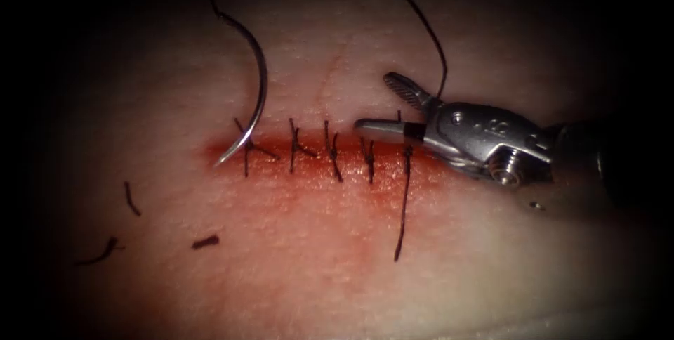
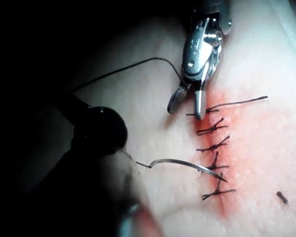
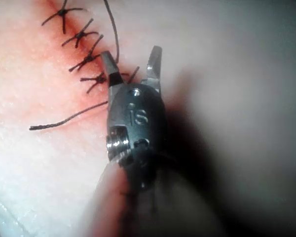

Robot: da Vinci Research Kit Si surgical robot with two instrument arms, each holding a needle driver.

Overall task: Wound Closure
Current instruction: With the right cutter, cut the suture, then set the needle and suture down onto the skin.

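Right pincer (image 1: 382, 105), jaws spread and holding nothing, straddles thread (image 1: 428, 27) at the cut's (image 1: 316, 161) right end. Needle (image 1: 256, 105) hangs by its thread at the left end, tip touching tissue (image 1: 337, 256). Open tissue extends below, bearing cut thread ends (image 1: 205, 242).

Needle (image 1: 258, 94) tip at cut's (image 1: 316, 161) left end, right tool (image 1: 393, 109) over right end w/ thread (image 1: 404, 206)

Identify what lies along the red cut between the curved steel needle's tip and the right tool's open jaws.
Endoscope view: three knotted dark stitches cross the cut between the curved steel needle and the right tool, jaws open, holding nothing.
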